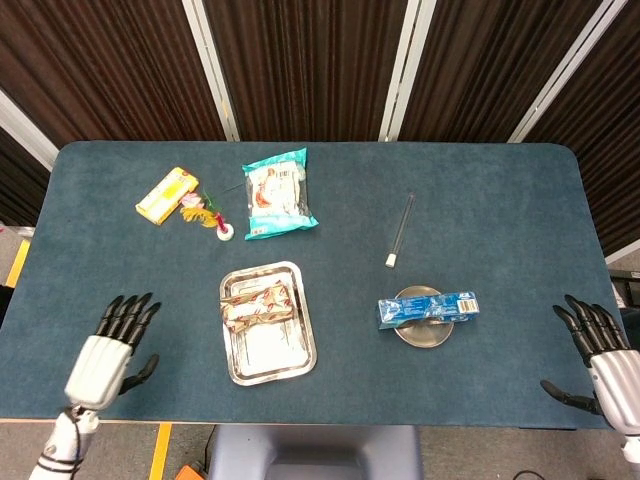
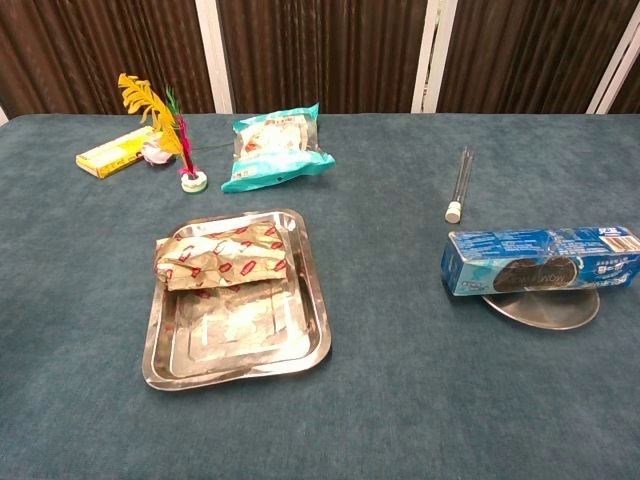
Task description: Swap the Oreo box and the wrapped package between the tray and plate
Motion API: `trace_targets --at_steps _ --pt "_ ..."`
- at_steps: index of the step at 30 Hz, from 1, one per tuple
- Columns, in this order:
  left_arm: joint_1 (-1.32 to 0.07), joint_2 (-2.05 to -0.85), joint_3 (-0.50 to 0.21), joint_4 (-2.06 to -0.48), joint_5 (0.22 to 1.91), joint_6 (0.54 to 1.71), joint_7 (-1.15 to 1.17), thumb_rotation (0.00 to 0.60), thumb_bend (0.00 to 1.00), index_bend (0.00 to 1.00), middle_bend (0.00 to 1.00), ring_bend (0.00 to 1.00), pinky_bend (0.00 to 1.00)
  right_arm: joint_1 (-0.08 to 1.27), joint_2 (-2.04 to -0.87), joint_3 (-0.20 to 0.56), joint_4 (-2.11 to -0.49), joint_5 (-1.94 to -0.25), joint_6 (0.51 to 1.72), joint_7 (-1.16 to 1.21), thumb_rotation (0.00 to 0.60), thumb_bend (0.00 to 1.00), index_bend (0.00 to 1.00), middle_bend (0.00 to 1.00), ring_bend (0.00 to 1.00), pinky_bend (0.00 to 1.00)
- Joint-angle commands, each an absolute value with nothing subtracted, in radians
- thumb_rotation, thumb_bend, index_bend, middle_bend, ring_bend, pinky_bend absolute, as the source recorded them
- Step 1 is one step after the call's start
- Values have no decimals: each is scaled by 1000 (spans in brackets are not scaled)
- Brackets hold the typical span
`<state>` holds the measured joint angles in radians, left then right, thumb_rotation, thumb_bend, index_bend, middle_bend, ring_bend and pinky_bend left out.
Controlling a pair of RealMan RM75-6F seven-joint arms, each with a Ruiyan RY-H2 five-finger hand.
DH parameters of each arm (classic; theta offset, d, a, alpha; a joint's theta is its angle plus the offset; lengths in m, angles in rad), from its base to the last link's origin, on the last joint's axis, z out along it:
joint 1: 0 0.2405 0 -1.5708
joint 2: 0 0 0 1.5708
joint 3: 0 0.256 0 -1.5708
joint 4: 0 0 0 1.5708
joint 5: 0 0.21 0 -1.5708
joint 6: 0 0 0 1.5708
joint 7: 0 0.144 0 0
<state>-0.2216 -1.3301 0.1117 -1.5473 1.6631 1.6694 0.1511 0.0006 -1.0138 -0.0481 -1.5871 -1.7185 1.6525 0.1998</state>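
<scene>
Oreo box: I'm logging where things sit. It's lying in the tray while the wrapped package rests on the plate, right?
No, reversed. The chest view shows the Oreo box lying on the plate, while the wrapped package rests in the tray.
</scene>
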Motion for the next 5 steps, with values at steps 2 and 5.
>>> trace_targets --at_steps 2,5 --pt "-119 -1308 139 -1413 1715 1788 -34 600 394 0 0 0 0 -12 -1032 -56 -1596 -1743 1665 147 600 151 0 0 0 0" --pt "-114 -1302 135 -1395 1720 1782 -55 600 409 0 0 0 0 -7 -1037 -58 -1600 -1752 1654 133 600 152 0 0 0 0"
